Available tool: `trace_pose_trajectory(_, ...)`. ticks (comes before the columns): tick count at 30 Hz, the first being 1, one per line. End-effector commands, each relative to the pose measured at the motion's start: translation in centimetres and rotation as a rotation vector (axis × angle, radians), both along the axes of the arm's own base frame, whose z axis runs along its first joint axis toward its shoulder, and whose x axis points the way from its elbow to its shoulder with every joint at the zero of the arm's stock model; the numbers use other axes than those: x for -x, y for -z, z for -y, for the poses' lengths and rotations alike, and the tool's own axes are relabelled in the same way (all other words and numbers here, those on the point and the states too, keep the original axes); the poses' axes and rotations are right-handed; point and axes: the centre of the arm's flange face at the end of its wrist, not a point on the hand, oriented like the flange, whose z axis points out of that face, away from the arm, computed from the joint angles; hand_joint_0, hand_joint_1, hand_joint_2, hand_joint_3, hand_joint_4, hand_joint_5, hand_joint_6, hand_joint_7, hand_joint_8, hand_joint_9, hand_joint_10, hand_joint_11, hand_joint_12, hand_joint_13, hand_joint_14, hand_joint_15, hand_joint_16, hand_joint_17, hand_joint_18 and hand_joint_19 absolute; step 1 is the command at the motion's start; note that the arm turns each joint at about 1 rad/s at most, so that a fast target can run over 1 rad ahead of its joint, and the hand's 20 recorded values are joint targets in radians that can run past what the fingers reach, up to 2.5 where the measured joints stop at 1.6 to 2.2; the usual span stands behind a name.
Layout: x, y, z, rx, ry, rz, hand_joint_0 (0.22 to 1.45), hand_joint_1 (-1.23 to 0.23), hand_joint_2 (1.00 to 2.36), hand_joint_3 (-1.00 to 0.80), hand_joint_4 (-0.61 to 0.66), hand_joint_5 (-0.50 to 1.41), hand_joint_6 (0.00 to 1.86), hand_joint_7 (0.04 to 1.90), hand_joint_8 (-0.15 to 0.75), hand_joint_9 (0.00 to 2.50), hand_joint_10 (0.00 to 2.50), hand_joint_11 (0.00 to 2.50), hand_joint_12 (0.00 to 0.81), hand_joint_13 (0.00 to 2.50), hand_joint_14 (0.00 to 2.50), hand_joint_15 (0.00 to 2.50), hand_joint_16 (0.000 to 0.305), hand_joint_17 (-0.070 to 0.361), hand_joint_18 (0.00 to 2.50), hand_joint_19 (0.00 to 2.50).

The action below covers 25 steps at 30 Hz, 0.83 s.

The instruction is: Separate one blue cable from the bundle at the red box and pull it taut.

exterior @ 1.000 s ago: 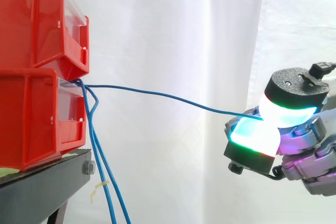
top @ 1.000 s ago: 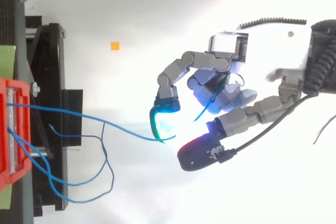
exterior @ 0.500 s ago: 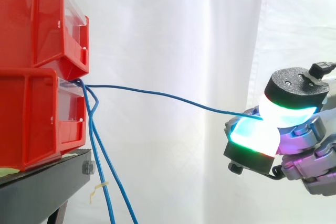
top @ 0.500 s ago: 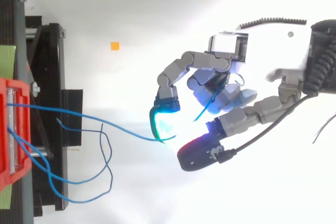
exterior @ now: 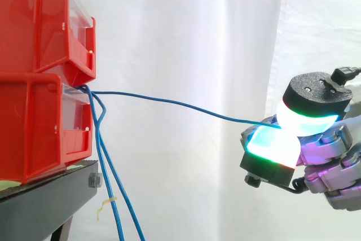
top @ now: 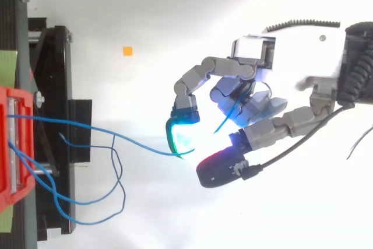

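The hand (exterior: 330, 159) sits toward four o'clock in the side view, its glowing pads (exterior: 273, 144) closed on the end of one blue cable (exterior: 169, 103). From the pinch the cable runs toward nine o'clock, rising gently to the gap between the two stacked bins, where it enters the lower red box (exterior: 34, 128). It shows a shallow sag rather than a straight line. The rest of the bundle (exterior: 107, 184) hangs from the same spot toward six o'clock, past the black stand (exterior: 45, 196) (well apart from the held strand along most of its length).

From above, the hand (top: 250, 94) lies at three o'clock with its fingers curled, the cable (top: 87, 125) pinched between pads and a short free tail poking back toward the palm. The strand curves from the red box (top: 4, 103) at nine o'clock, while the other cables (top: 119, 185) loop loosely toward seven o'clock.

Separation looks done; the step in hand is the tautening. The next move likely calls for a steady draw toward three o'clock, away from the box, with a firm pinch so the thin cable does not slip.
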Motion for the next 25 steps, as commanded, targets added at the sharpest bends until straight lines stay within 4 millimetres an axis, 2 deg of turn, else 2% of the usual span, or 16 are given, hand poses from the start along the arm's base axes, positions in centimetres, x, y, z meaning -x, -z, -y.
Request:
trace_pose_trajectory(1, -0.02, -0.02, 0.00, 0.000, 0.000, 0.001, 0.50, -0.80, 1.60, 0.01, -0.16, -0.02, 0.89, 1.14, 0.237, 0.91, 2.50, 1.77, 0.444, 1.09, 2.50, 1.13, 0.068, 0.153, 1.47, 1.09)
trace_pose_trajectory(25, -0.02, -0.02, 0.00, 0.000, 0.000, 0.001, 0.49, -0.78, 1.66, -0.01, -0.17, -0.01, 0.88, 1.16, 0.232, 0.94, 2.50, 1.76, 0.440, 1.11, 2.50, 1.16, 0.068, 0.153, 1.49, 1.10)
